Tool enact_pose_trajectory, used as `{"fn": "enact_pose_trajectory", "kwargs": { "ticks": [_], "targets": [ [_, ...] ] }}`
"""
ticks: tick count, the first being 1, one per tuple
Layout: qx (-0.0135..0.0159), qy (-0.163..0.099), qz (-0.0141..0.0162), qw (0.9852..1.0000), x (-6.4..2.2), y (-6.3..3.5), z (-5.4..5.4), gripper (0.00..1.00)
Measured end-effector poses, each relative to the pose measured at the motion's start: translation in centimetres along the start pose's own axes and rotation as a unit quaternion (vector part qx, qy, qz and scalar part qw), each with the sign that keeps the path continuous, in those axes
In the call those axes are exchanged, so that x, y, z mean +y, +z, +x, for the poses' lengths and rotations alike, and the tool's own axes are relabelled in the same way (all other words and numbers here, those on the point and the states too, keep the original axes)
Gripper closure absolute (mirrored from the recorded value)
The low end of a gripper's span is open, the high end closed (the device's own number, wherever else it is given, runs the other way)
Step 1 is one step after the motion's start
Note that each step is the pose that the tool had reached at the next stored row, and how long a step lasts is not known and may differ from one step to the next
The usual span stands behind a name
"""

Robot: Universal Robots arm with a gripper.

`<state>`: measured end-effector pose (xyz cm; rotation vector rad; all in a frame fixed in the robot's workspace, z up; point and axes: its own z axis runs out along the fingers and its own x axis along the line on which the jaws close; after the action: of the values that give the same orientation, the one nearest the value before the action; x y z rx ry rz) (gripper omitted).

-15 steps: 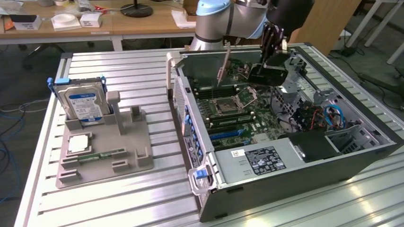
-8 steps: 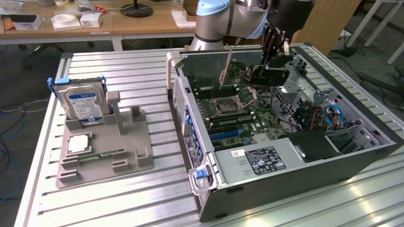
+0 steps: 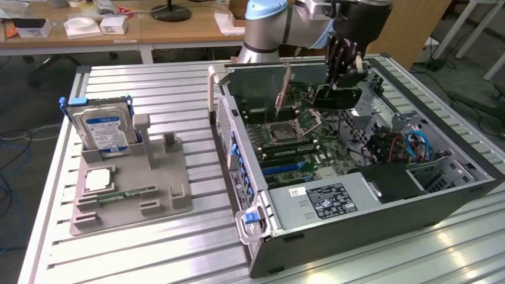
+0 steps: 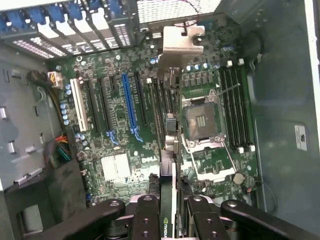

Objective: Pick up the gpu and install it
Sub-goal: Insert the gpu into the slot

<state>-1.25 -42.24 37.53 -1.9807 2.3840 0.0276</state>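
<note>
**Gpu held above the motherboard**

On the exterior view's left we see a grey holder (image 3: 170, 204) carrying a blue-labelled hard drive (image 3: 101, 127) and a memory stick (image 3: 126, 194). Rightward, inside the open computer case (image 3: 355, 231), the gripper (image 3: 347, 78) clamps the gpu (image 3: 337, 99) above the motherboard (image 4: 120, 115). The card's edge bears an Nvidia mark.

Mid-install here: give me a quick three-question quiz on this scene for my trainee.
1. True or false: the claw is shut on the gpu, a green card with a black cooler and a silver bracket.
2. The gpu hangs over: A a laptop keyboard; B the green motherboard inside the open black computer case; C a printer tray.
3. Fill in: the silver hard drive with the blue label stands upright in the ___.
Key: 1 true; 2 B; 3 grey plastic parts holder.
</note>
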Motion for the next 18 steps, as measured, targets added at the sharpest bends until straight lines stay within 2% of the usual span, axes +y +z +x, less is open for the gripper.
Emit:
{"fn": "enact_pose_trajectory", "kwargs": {
  "ticks": [3, 7, 18],
  "targets": [
    [-0.0003, -0.021, -0.0009, 0.9998, 0.00, 0.26, 0.0, 0.74],
    [-0.0007, -0.050, -0.0022, 0.9987, 0.00, 0.61, 0.0, 0.74],
    [-0.0013, -0.108, -0.0047, 0.9942, -0.02, 1.41, 0.2, 0.74]
  ]
}}
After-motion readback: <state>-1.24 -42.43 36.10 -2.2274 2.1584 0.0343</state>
